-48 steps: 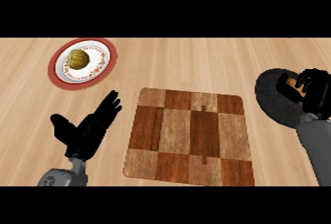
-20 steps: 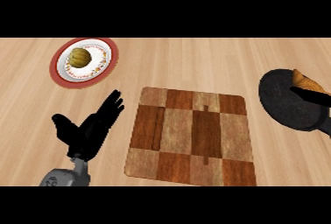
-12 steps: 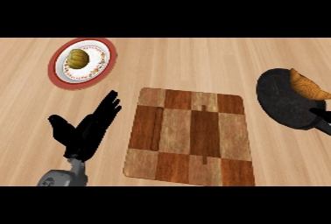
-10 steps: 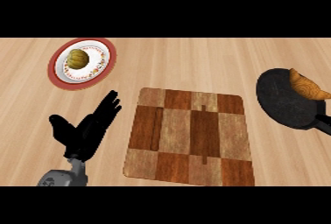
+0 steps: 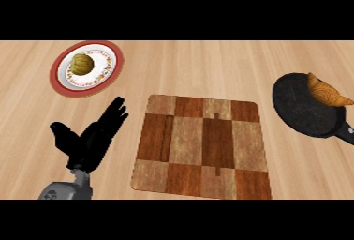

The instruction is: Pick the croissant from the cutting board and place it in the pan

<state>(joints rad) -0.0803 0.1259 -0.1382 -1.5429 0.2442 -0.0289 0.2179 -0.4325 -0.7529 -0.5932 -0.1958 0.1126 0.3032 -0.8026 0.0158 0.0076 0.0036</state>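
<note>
At the right edge of the wooden counter (image 5: 207, 65) sits the black pan (image 5: 304, 110), and the croissant (image 5: 326, 91) lies inside it, resting against the pan's upper right part with its tip over the rim. The rest of the pan's dark floor is bare, and its handle runs off toward the lower right edge of the view. In the middle of the counter lies the cutting board (image 5: 202, 147), a patchwork of light and dark wood squares, with nothing on top of it. It stands close to the pan. At the upper left is a round plate (image 5: 62, 79) with a red rim and a white, patterned centre; a small brownish-yellow round food item (image 5: 83, 64) sits in the middle of it. The left hand (image 5: 90, 138) rests just beside the board's left edge, its fingers straight and spread, pointing up toward the plate, thumb held out to the left, holding nothing. The right hand does not show.
</note>
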